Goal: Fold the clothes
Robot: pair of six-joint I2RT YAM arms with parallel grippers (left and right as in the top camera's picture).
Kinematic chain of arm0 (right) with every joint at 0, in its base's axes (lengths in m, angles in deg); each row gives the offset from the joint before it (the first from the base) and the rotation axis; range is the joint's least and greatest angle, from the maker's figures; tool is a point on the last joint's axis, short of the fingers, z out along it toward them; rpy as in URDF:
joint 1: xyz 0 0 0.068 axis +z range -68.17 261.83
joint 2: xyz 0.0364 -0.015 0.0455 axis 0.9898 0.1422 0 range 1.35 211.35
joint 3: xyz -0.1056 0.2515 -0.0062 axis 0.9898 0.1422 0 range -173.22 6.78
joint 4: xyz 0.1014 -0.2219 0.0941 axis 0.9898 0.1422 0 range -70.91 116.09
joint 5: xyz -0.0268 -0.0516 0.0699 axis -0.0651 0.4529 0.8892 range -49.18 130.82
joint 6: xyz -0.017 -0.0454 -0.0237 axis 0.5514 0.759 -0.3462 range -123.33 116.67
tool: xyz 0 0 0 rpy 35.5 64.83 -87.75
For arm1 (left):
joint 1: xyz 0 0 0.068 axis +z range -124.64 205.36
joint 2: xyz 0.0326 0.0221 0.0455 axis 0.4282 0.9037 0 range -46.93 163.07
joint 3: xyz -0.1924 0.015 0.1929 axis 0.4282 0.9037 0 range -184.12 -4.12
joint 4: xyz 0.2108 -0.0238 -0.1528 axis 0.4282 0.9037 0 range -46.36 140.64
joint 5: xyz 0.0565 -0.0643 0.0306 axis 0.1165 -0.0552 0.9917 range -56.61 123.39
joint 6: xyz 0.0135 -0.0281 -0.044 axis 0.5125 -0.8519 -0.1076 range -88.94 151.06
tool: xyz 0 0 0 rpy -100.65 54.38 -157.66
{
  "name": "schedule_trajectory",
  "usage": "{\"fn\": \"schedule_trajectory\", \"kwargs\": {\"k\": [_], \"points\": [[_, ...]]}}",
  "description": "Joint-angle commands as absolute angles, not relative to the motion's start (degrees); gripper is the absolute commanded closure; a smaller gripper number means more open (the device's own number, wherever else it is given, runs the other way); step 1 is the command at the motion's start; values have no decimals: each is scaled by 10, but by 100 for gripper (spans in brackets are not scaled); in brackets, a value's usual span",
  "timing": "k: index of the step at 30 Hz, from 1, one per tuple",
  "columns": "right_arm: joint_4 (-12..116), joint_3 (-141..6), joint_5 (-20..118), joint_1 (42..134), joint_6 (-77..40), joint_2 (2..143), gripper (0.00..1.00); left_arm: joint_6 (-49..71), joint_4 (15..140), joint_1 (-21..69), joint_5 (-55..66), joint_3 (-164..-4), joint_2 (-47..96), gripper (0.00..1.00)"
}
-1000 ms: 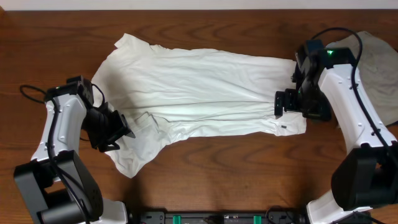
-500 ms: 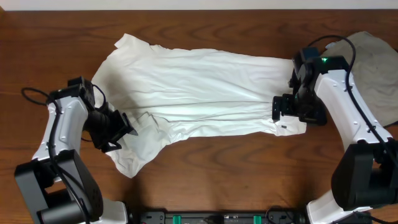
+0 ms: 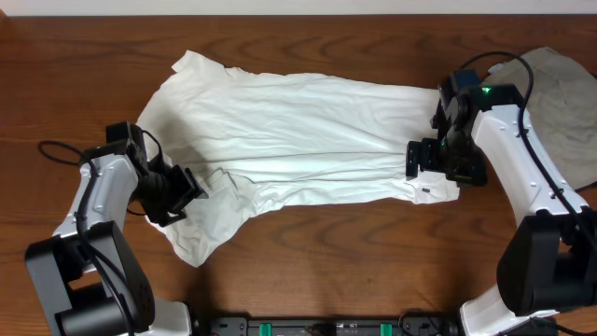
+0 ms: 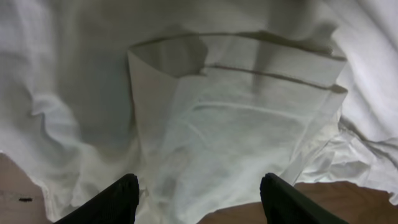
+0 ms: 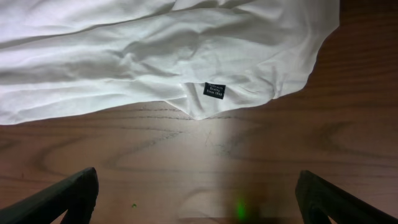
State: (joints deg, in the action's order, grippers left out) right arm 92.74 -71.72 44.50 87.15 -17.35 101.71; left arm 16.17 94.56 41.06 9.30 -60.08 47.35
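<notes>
- White T-shirt (image 3: 298,131): spread across centre of desk (image 3: 354,266), sleeves at left, hem at right.
- My left gripper (image 3: 184,189): lower left, jaws apart over turned-back sleeve (image 4: 236,118), nothing held.
- My right gripper (image 3: 417,161): right of frame, jaws wide apart by hem corner with black label (image 5: 214,91), nothing held.
- Grey garment (image 3: 564,84): upper right, aside.
- Step, as I judge: pinch sleeve and hem corner cleanly, lift both ends level, keep cloth taut.
</notes>
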Motion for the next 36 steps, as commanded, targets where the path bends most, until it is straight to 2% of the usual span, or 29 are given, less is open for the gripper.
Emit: {"fn": "schedule_trajectory", "kwargs": {"k": [1, 23, 32, 36], "points": [[927, -714, 450, 875, -180, 1010, 1, 153, 937, 410, 96, -595, 478, 35], [934, -714, 454, 875, -180, 1010, 1, 155, 895, 410, 120, -595, 549, 36], [926, -714, 453, 875, -180, 1010, 1, 155, 896, 410, 120, -595, 549, 73], [917, -714, 453, 873, -180, 1010, 1, 155, 896, 410, 120, -595, 549, 81]]}}
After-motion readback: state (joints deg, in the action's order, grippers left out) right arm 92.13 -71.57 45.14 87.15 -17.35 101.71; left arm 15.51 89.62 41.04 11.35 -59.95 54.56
